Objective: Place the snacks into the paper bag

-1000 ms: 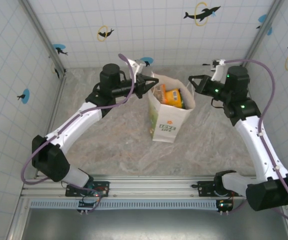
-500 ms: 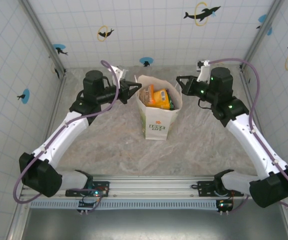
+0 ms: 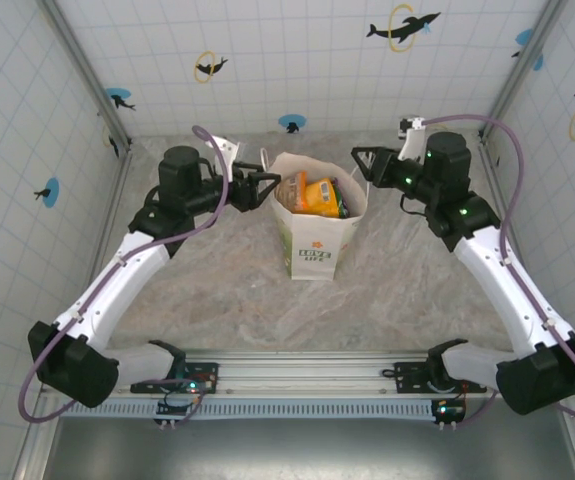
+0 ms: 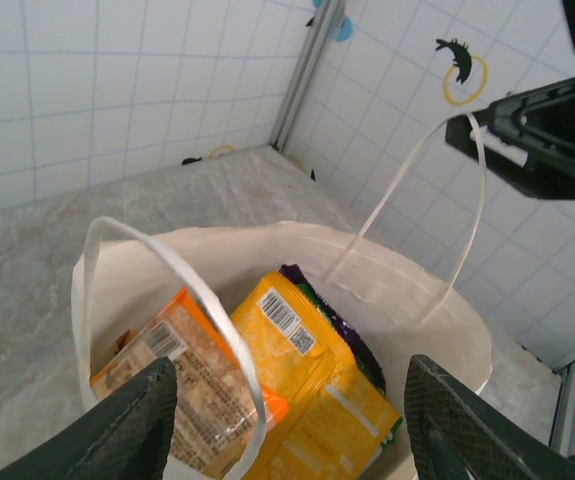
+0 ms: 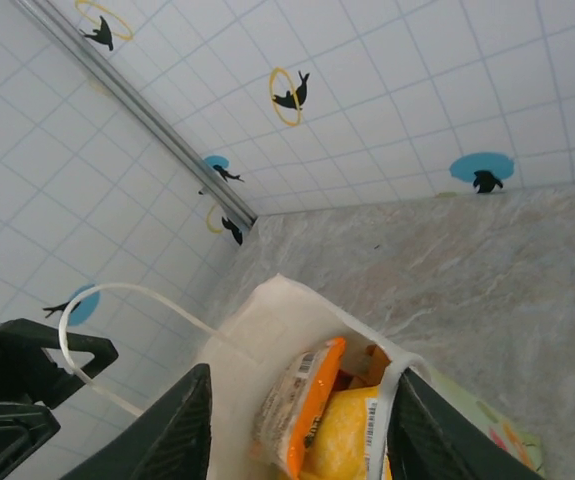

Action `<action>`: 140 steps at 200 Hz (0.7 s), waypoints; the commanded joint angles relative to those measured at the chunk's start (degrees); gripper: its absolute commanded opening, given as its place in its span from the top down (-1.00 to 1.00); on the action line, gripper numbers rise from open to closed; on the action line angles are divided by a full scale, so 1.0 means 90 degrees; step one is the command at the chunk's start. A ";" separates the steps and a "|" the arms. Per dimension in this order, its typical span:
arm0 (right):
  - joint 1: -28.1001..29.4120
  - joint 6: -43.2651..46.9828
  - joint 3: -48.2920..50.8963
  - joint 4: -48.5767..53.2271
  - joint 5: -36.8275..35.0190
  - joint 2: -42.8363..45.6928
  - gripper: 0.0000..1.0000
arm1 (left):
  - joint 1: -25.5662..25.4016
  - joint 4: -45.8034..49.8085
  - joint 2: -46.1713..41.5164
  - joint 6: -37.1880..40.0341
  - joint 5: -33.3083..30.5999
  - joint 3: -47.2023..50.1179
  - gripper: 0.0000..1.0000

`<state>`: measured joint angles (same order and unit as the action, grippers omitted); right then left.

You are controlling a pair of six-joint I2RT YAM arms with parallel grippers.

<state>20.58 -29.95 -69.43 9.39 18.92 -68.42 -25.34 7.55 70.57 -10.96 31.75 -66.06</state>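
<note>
The paper bag (image 3: 317, 245), snacks (image 3: 312, 195) inside, is seen upright between the left gripper (image 3: 267, 185) and right gripper (image 3: 359, 163), each close beside its rim with fingers spread apart.

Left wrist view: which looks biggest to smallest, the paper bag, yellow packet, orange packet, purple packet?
Largest: paper bag.
Next: yellow packet and orange packet, too alike to rank.
Smallest showing: purple packet, mostly hidden.
</note>
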 commanded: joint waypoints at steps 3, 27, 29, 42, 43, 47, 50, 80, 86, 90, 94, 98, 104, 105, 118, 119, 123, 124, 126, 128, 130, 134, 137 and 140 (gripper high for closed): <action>-0.0214 0.0115 -0.0158 -0.0080 0.0137 0.0414 -0.02 | 0.0033 0.0701 -0.0341 -0.0104 -0.0435 -0.0158 -0.32; -0.0513 0.0245 -0.0056 0.0219 0.0166 0.0670 -0.11 | 0.0033 0.1171 -0.0717 -0.0298 -0.1059 0.0019 -0.39; -0.0544 0.0250 -0.0039 0.0242 0.0172 0.0694 -0.12 | 0.0035 0.1209 -0.0747 -0.0311 -0.1116 0.0036 -0.39; -0.0757 0.0262 0.0087 0.0321 0.0275 0.0846 -0.14 | 0.0030 0.1493 -0.0967 -0.0420 -0.1553 0.0131 -0.43; -0.0779 0.0257 0.0102 0.0328 0.0283 0.0855 -0.15 | 0.0031 0.1514 -0.0991 -0.0431 -0.1588 0.0142 -0.44; -0.0843 0.0257 0.0161 0.0333 0.0290 0.0904 -0.15 | 0.0032 0.1590 -0.1065 -0.0442 -0.1741 0.0182 -0.45; -0.0893 0.0261 0.0211 0.0351 0.0291 0.0940 -0.16 | 0.0030 0.1641 -0.1122 -0.0442 -0.1858 0.0217 -0.46; -0.1425 0.0380 0.1022 0.0359 0.0291 0.1342 -0.23 | 0.0040 0.1806 -0.1747 -0.0996 -0.3256 0.0898 -0.70; -0.1504 0.0446 0.1213 0.0364 0.0234 0.1429 -0.25 | 0.0048 0.1765 -0.1848 -0.1025 -0.3489 0.1052 -0.77; -0.1553 0.0520 0.1354 0.0369 0.0156 0.1470 -0.27 | 0.0045 0.1733 -0.1909 -0.1033 -0.3650 0.1157 -0.82; -0.1594 0.0590 0.1491 0.0366 0.0074 0.1519 -0.30 | 0.0045 0.1692 -0.1960 -0.1060 -0.3826 0.1351 -0.88; -0.1623 0.0672 0.1629 0.0358 -0.0025 0.1569 -0.34 | 0.0047 0.1665 -0.2010 -0.1088 -0.4025 0.1448 -0.94; -0.1654 0.0813 0.1845 0.0344 -0.0174 0.1645 -0.52 | 0.0050 0.1623 -0.2062 -0.1115 -0.4308 0.1610 -0.95; -0.1663 0.0835 0.1899 0.0339 -0.0205 0.1660 -0.61 | 0.0051 0.1613 -0.2070 -0.1120 -0.4352 0.1643 -0.95; -0.1709 0.1147 0.2409 0.0213 -0.0539 0.1802 -0.97 | 0.0264 0.1427 -0.2169 -0.1091 -0.4842 0.2009 -0.95; -0.1710 0.1173 0.2449 0.0200 -0.0563 0.1812 -0.97 | 0.0271 0.1398 -0.2178 -0.1079 -0.4878 0.2043 -0.95; -0.1721 0.1277 0.2643 0.0134 -0.0683 0.1855 -0.97 | 0.0310 0.1295 -0.2211 -0.1023 -0.5071 0.2192 -0.95; -0.1730 0.1306 0.2683 0.0117 -0.0718 0.1872 -0.97 | 0.0318 0.1263 -0.2228 -0.1006 -0.5119 0.2232 -0.95; -0.1735 0.1353 0.2768 0.0087 -0.0797 0.1893 -0.97 | 0.0324 0.1171 -0.2258 -0.0981 -0.5234 0.2323 -0.95; -0.1731 0.1404 0.2869 0.0050 -0.0855 0.1917 -0.97 | 0.0342 0.1079 -0.2280 -0.0960 -0.5331 0.2412 -0.95; -0.1742 0.1451 0.2968 -0.0001 -0.0919 0.1941 -0.97 | 0.0352 0.0986 -0.2307 -0.0933 -0.5470 0.2507 -0.95; -0.1747 0.1554 0.3181 -0.0117 -0.1020 0.1994 -0.97 | 0.0397 0.0771 -0.2353 -0.0890 -0.5686 0.2709 -0.95; -0.1756 0.1650 0.3339 -0.0221 -0.1094 0.2028 -0.97 | 0.0446 0.0594 -0.2390 -0.0850 -0.5824 0.2858 -0.95; -0.1761 0.1740 0.3452 -0.0352 -0.1153 0.2079 -0.97 | 0.0494 0.0412 -0.2429 -0.0808 -0.5925 0.3021 -0.95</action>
<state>5.26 -21.52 -46.22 11.25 15.35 -52.71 -23.20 18.79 51.07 -19.49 -6.92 -46.35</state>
